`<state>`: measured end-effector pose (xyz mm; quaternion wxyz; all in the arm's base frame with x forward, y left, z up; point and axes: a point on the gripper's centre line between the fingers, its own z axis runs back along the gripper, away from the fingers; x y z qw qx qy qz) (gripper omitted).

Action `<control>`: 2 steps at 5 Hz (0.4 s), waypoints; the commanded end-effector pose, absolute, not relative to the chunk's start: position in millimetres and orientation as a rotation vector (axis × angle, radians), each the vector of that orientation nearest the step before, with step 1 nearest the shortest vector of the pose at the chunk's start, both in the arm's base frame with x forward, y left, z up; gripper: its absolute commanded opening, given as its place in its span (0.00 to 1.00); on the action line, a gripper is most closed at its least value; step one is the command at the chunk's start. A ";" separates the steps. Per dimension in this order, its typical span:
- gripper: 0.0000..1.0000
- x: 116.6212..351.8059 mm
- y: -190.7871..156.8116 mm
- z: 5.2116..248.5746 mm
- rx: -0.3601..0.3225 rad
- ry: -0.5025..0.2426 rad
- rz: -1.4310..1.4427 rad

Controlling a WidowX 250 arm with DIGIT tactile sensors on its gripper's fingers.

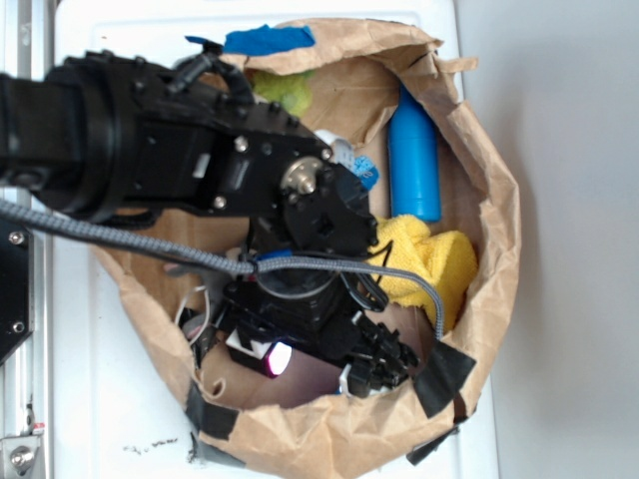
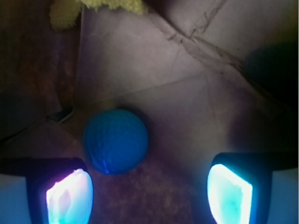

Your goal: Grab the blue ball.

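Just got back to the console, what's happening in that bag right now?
The robot arm is reaching down into a crumpled paper bag holding a blue cylinder and a yellow cloth. In the wrist view the tool is open, its two glowing fingers spread apart. The blue ball rests on the bag's floor between them, nearer the left-hand one in the picture and slightly ahead of the tips. Nothing is gripped yet.
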<state>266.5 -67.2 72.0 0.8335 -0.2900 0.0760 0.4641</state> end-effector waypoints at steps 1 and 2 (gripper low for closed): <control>1.00 276.2 -73.0 73.2 -0.638 0.056 0.982; 1.00 281.5 -81.8 62.9 -0.644 0.102 1.025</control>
